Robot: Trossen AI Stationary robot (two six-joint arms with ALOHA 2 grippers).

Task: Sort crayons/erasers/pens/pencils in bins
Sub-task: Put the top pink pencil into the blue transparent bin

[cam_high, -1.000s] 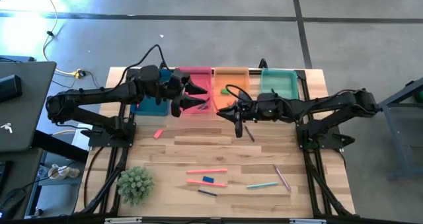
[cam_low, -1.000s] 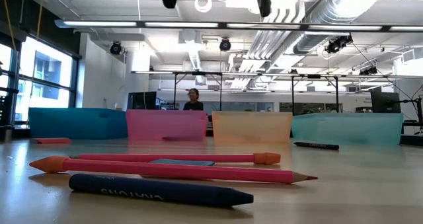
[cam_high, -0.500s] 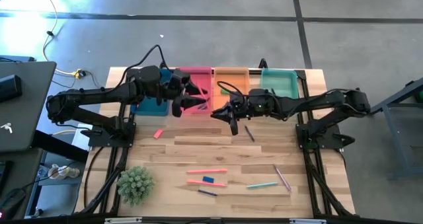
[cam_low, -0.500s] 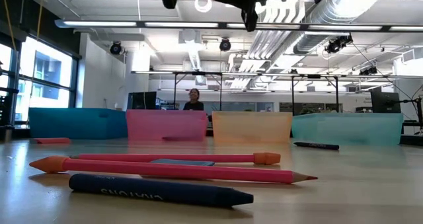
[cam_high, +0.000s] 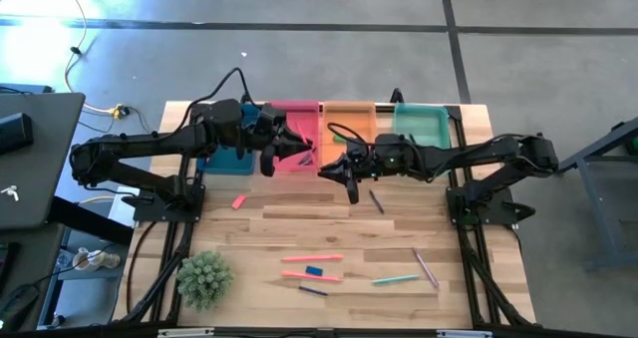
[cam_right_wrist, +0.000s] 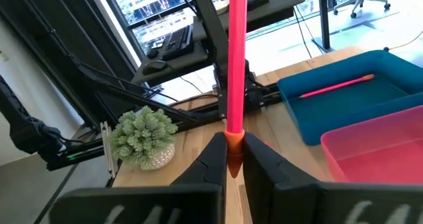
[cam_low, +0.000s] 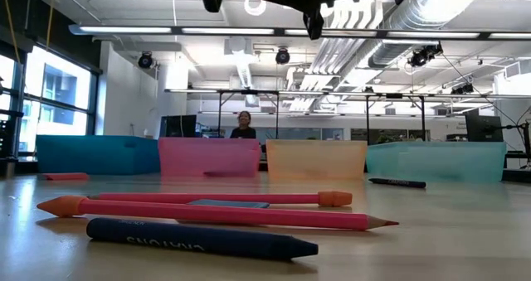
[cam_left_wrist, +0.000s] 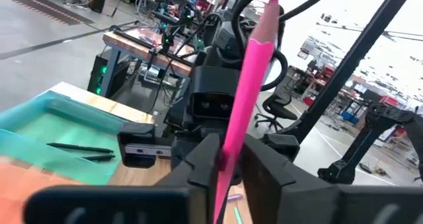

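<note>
Handover in mid-air, above the table (cam_high: 399,223) at the front edge of the pink bin (cam_high: 296,109). The right gripper (cam_right_wrist: 231,156) is pinching a pink pencil (cam_left_wrist: 250,85) at its orange rubber end, fingers closed tight on it. The left gripper (cam_left_wrist: 228,163) is facing it from close by and is pressing its fingers against both sides of the shaft nearer the other end, so both arms are gripping the same pencil.

Handling, as judged from here: the pencil is looking light and stiff, with a smooth painted shaft that is likely to swivel or slide in a narrow pinch. The straight shaft is offering the surest hold; the taper and its brittle point are best avoided.

A matching pencil is lying in the blue bin (cam_right_wrist: 344,115), which is probably where this one belongs.
</note>
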